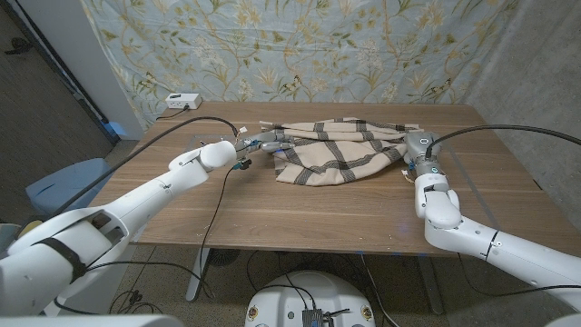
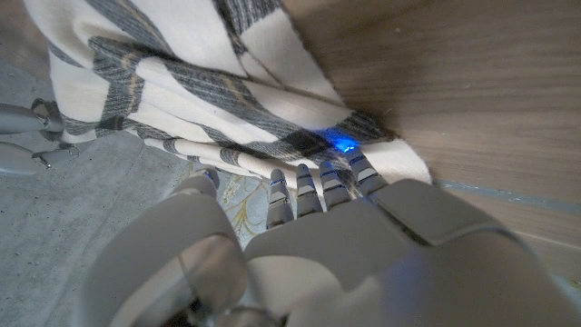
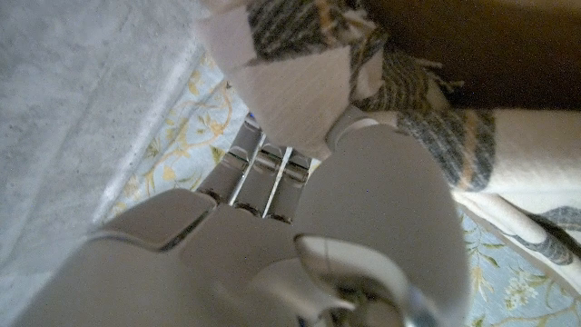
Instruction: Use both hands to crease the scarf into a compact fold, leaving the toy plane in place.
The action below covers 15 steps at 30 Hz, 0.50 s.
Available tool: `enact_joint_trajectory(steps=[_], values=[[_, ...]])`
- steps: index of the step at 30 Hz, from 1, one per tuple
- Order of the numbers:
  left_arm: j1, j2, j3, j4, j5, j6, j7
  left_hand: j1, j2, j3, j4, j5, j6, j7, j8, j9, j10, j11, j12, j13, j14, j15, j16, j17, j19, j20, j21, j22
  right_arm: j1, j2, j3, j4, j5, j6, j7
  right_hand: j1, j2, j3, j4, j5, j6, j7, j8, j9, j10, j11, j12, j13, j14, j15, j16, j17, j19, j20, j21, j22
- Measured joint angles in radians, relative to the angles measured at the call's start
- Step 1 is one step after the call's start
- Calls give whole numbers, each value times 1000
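The scarf [image 1: 336,150] lies loosely bunched at 12 o'clock on the counter [image 1: 300,213], not yet compact, while the left robot hand [image 1: 263,143] rests open at one end and the right robot hand [image 1: 416,145] closes on the other.

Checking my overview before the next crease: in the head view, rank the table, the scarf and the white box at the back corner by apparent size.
1. table, largest.
2. scarf, with left hand open at one end and right hand closing on the other.
3. white box, smallest; being farthest away shrinks it somewhat.
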Motion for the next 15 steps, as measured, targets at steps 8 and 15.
enact_joint_trajectory(steps=[8, 15], values=[[2, 1, -2, 0, -5, -1, -2, -5, -5, -4, 4, 0, 0, 0, 0, 0, 0, 0, 0, 0, 0, 0, 0, 0, 0, 0, 0, 0, 29, -11, -23, 40, -143, 48, -7, 12, -12, -27, 10, 0, 20, -20, 2, 3, 5, -16, 2, 4, 0, 0, -32, -30, -4, -4, 26, 0], [10, 7, -7, -1, -10, -4, -2, -11, -11, -8, 8, 0, 0, 0, 0, 0, 0, 0, 0, 0, 0, 0, 0, 0, 0, 0, 0, -1, 59, -23, -21, 64, -385, 193, 3, 24, -24, -46, 15, 0, 27, -27, 2, 3, 12, -31, 2, -5, 0, 0, -54, -49, -17, 2, 41, -3]])
